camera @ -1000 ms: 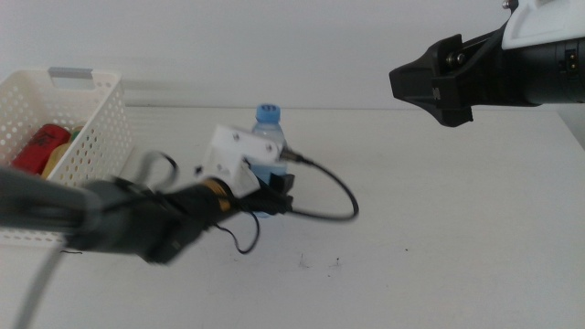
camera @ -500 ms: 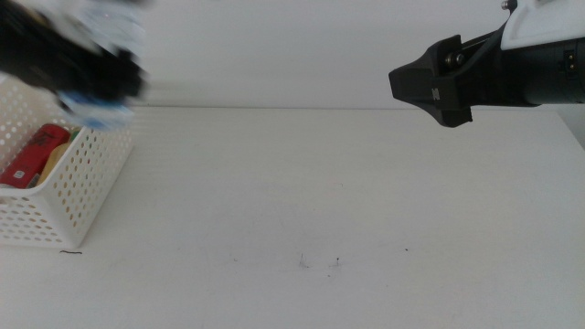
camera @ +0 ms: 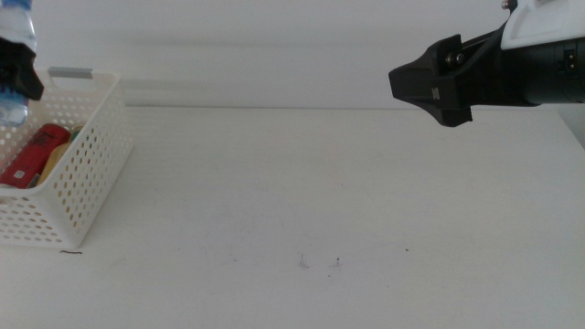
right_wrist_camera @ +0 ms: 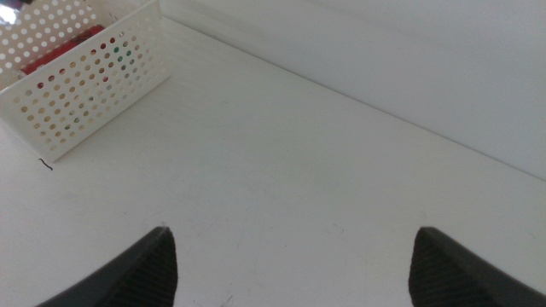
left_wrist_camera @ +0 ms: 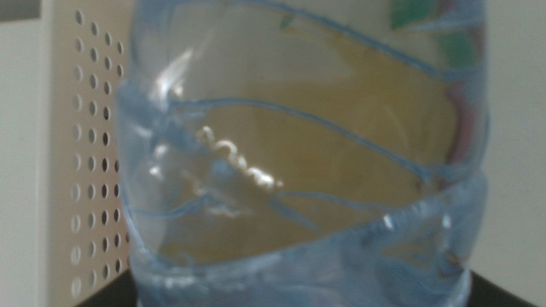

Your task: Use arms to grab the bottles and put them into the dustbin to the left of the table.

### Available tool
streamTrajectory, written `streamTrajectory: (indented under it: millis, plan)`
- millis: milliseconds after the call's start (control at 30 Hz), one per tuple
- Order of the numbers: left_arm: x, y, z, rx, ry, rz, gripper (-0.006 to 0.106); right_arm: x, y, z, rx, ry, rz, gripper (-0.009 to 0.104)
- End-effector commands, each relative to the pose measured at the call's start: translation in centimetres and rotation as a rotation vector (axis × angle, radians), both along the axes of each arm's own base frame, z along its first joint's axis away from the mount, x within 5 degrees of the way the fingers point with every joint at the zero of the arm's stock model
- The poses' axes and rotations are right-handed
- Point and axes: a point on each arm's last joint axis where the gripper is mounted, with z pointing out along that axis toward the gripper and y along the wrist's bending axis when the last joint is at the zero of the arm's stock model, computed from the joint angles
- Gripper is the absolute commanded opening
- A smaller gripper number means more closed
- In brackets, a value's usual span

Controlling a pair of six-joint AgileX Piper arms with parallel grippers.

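Water bottle [left_wrist_camera: 299, 153] clamped in left gripper [camera: 18, 68] over basket [camera: 87, 164]; centre it, then release. Right gripper [right_wrist_camera: 290, 256] waits, jaws apart.

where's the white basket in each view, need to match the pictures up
Middle view: the white basket sits at the far left edge, with a red can inside.
Left wrist view: only a strip of its perforated wall shows, behind the water bottle.
Right wrist view: it is in the upper left corner.
Shared landmark: the perforated wall.
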Motion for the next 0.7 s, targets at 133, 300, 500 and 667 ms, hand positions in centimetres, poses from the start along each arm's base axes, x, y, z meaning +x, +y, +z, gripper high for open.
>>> streamTrajectory:
  millis: [133, 300, 500, 667]
  plan:
    - [2.5, 1.5, -3.0, 0.01, -0.004, 0.013, 0.004, 0.2, -0.2, 0.3, -0.001, -0.021, -0.008, 0.087]
    - [3.7, 2.0, -5.6, 0.011, 0.024, 0.004, 0.033, 0.2, -0.2, 0.3, 0.001, -0.02, -0.009, 0.087]
    - [4.5, 2.2, -7.3, 0.002, 0.033, 0.012, 0.089, 0.2, -0.2, 0.3, 0.001, -0.02, -0.009, 0.087]
    - [4.1, 1.9, -6.0, 0.005, 0.012, 0.014, 0.094, 0.2, -0.2, 0.3, 0.001, -0.02, -0.009, 0.087]
